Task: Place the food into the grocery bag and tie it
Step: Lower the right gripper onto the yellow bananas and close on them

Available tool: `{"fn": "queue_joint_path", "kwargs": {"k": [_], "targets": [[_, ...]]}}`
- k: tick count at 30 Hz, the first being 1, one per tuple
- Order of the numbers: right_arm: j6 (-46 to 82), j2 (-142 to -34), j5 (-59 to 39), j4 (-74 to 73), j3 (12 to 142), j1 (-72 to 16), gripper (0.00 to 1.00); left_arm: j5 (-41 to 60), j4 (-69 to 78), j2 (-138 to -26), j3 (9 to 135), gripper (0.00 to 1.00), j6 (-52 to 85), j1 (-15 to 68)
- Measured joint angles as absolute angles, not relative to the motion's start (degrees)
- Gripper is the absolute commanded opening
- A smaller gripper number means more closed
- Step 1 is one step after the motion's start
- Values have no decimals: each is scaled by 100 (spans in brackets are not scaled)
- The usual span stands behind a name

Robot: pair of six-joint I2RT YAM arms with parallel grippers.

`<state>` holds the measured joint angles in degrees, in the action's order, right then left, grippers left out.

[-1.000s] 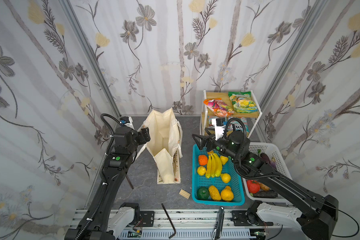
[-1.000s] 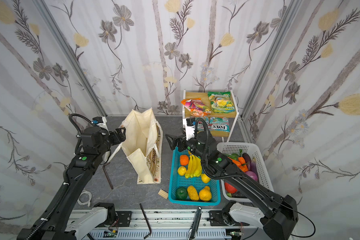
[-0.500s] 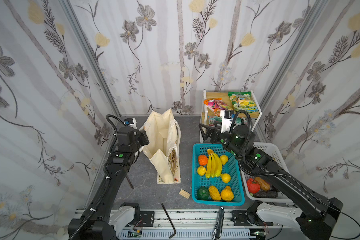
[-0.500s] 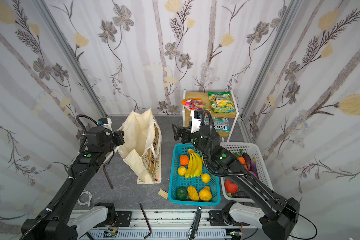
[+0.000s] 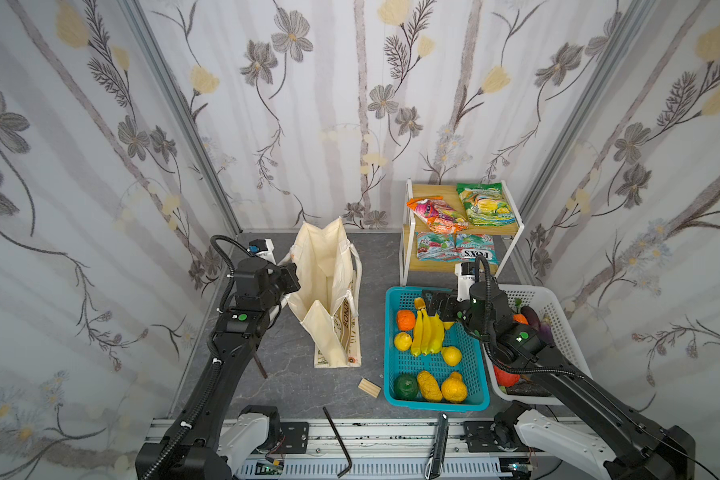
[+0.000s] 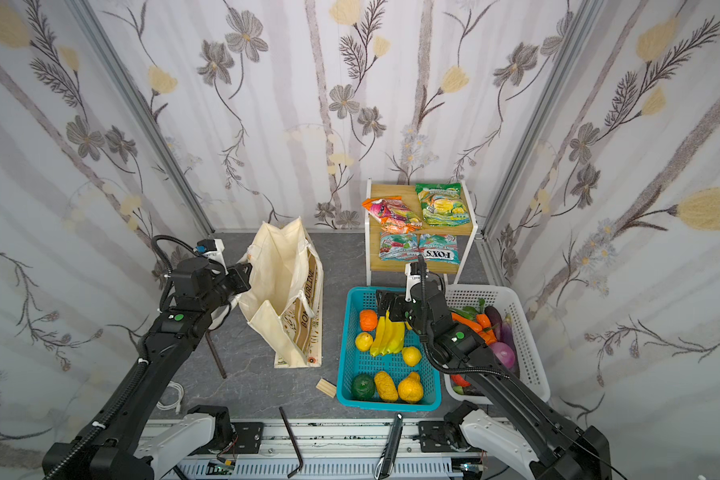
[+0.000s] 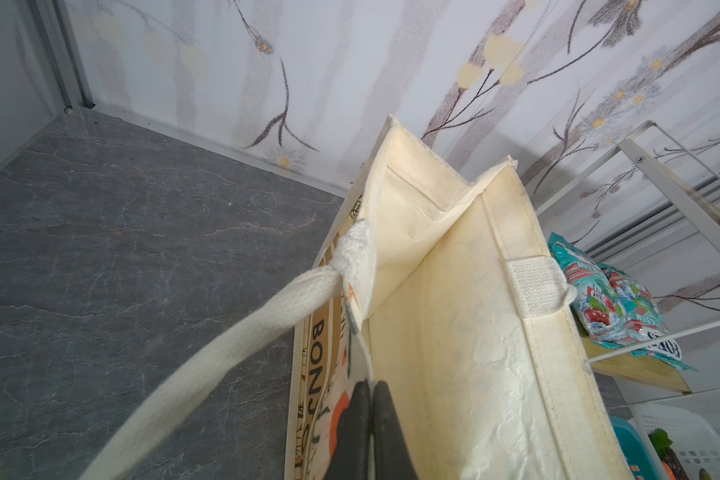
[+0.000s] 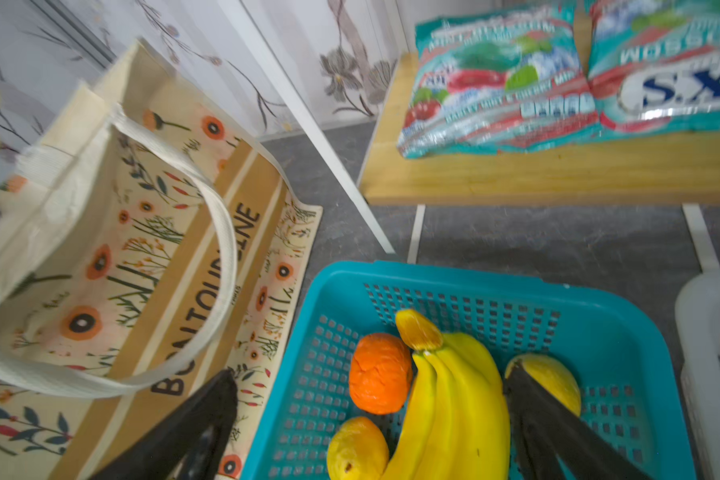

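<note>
The cream floral grocery bag (image 5: 324, 274) stands open on the grey floor, its rope handle (image 7: 233, 345) hanging loose. My left gripper (image 7: 371, 386) is shut on the bag's left rim and shows in both top views (image 5: 289, 275) (image 6: 244, 277). My right gripper (image 8: 371, 378) is open over the far end of the teal basket, its fingers either side of the banana bunch (image 5: 427, 334) and the orange (image 5: 406, 320). A lemon (image 5: 403, 340) lies beside them. The purple onion (image 6: 503, 354) sits in the white basket. The orange packet (image 5: 435, 216) and green packet (image 5: 483, 204) lie on the shelf's top.
The teal basket (image 5: 388, 357) also holds a dark green fruit (image 5: 405, 385) and several yellow fruits. Beside it are the white basket (image 5: 560, 316) and the white-framed shelf (image 5: 404, 249) with two FOX'S packets (image 5: 456, 246). A wooden block (image 5: 369, 387) and a hex key (image 5: 337, 440) lie near the front.
My left gripper moved down to the bag's rim and shut on it. My right gripper rose toward the shelf, then came down over the bananas, staying open.
</note>
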<state>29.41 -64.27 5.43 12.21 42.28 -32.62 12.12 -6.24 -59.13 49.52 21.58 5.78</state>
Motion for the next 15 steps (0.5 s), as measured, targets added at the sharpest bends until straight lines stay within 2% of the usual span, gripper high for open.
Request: {"fn": "queue_joint_path", "kwargs": {"k": [4, 8, 15], "targets": [[3326, -6722, 305, 1544, 3990, -2943, 97, 1361, -222, -5905, 4757, 0, 2185, 543], [3629, -7098, -110, 1566, 4084, -2724, 86, 1634, 268, -5874, 4517, 0, 2187, 237], [3640, -7850, -497, 1522, 4123, -2539, 82, 1905, 486, -5605, 4283, 0, 2292, 3]]}}
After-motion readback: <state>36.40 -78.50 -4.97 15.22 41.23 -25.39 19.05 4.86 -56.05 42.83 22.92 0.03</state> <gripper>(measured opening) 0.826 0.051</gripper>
